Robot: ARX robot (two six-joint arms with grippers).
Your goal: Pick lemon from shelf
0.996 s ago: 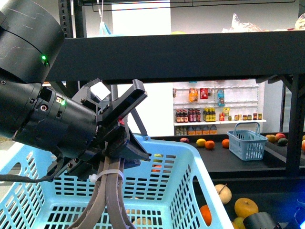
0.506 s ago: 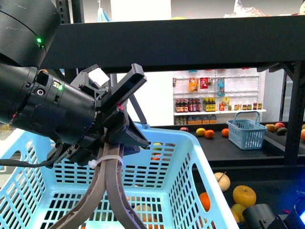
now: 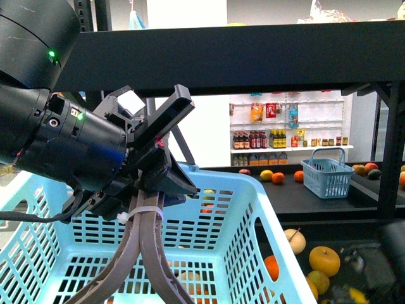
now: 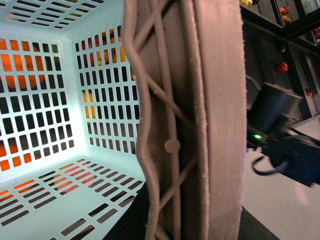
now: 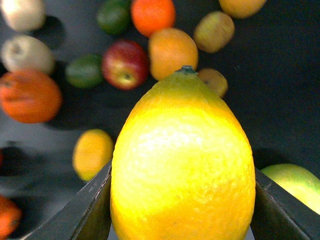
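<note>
The lemon (image 5: pixel 182 160) is large and bright yellow, and it fills the right wrist view, clamped between the two dark fingers (image 5: pixel 92 210) of my right gripper (image 5: pixel 182 200) above the shelf's dark deck. In the front view the right arm (image 3: pixel 387 256) is a dark blur at the lower right, under the black shelf (image 3: pixel 253 60). My left gripper (image 3: pixel 149 212) is shut on the brown handles (image 4: pixel 195 125) of a light blue basket (image 3: pixel 221 253) and holds it up at the left.
Loose fruit lies on the deck under the lemon: a red apple (image 5: pixel 125 64), oranges (image 5: pixel 30 95), green fruit (image 5: pixel 85 71). More fruit (image 3: pixel 326 258) sits beside the basket. A small blue basket (image 3: pixel 327 178) stands on a far deck, with white store shelves of bottles (image 3: pixel 285 145) behind.
The right arm has risen at the lower right and now shows as a blur. The left arm and the basket have hardly moved over the last half second.
</note>
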